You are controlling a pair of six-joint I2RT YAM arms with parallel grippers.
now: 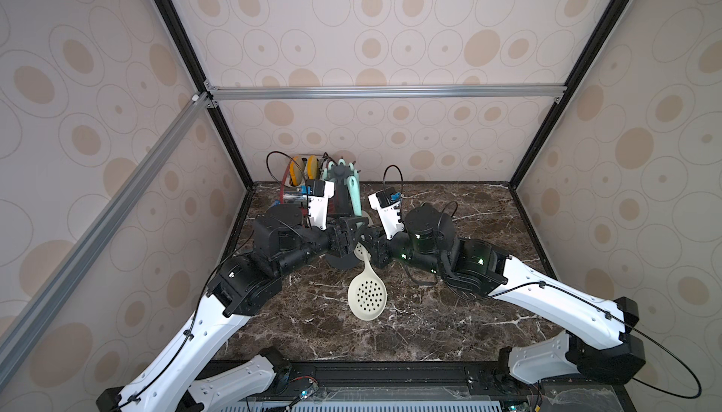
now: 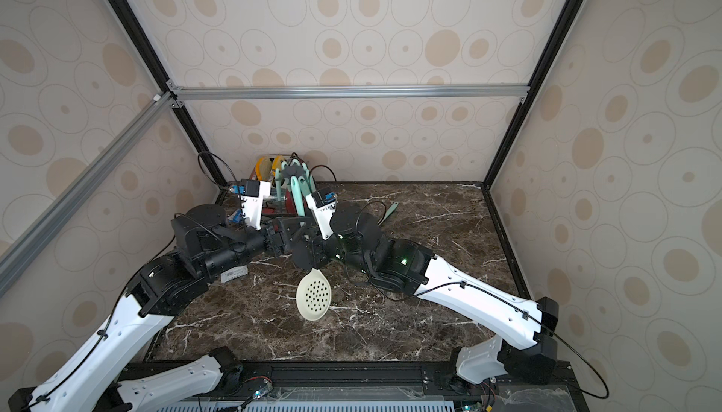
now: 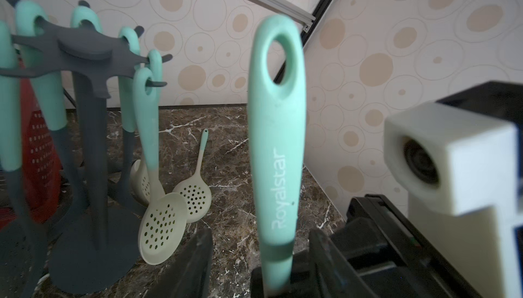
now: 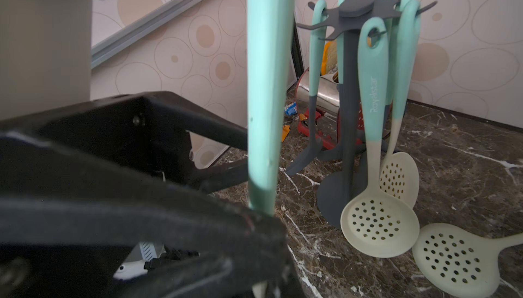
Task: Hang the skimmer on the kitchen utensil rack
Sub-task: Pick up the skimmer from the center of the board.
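The skimmer has a cream perforated head and a teal handle, and it is held upright above the marble table with the head hanging down. My right gripper is shut on the lower part of the handle. My left gripper is open around the same handle, with a gap on each side. Both grippers meet just in front of the kitchen utensil rack, the left gripper beside the right gripper. The rack's dark grey crown of hooks carries several teal-handled utensils.
Two cream skimmers hang from rack hooks. Another lies flat on the table beside the rack's round base. A red grater and yellow items fill the back corner behind the rack. Patterned walls enclose the table on three sides.
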